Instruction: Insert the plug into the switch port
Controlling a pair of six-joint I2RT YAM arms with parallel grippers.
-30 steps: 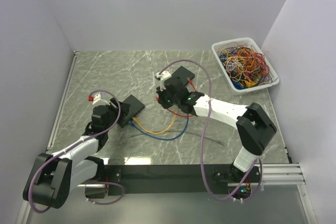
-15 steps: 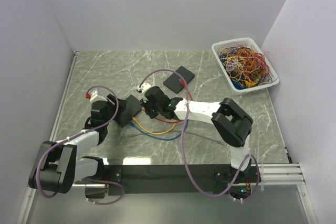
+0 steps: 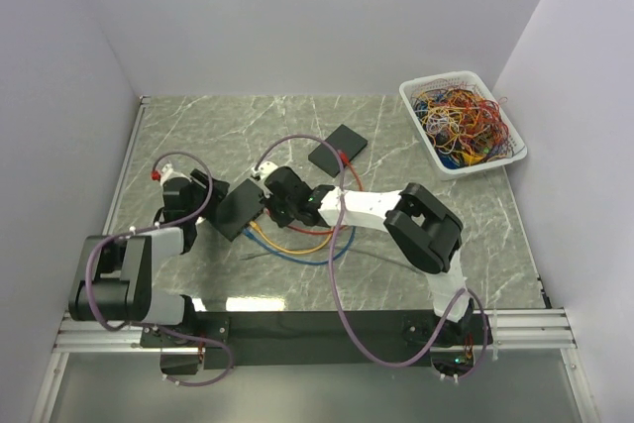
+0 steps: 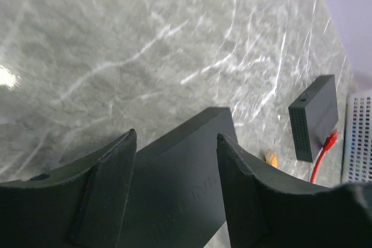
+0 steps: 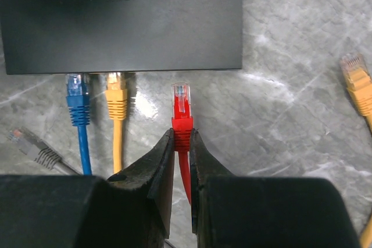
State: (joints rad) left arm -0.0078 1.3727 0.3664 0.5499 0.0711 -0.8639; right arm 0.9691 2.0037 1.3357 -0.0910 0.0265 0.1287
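The black TP-Link switch (image 5: 122,21) lies at the table's middle left (image 3: 243,207), with a blue plug (image 5: 77,100) and a yellow plug (image 5: 116,94) in its ports. My left gripper (image 4: 174,137) is part open at the switch's back edge. My right gripper (image 5: 182,133) is shut on the red plug (image 5: 182,111) by its boot. The plug's clear tip points at the port face and stops a short gap from it, to the right of the yellow plug. From above, the right gripper (image 3: 265,195) sits against the switch's near-right edge.
A second black switch (image 3: 337,151) lies further back, a red cable at its side. Loose blue, yellow and red cables (image 3: 297,245) curl in front of the switch. A grey plug (image 5: 29,143) and an orange plug (image 5: 357,82) lie loose. A white basket (image 3: 416,106) of wires stands at the back right.
My right gripper has swung left from beside the second switch to the first switch, carrying the red plug. The left arm has drawn back left and turned the switch a little.
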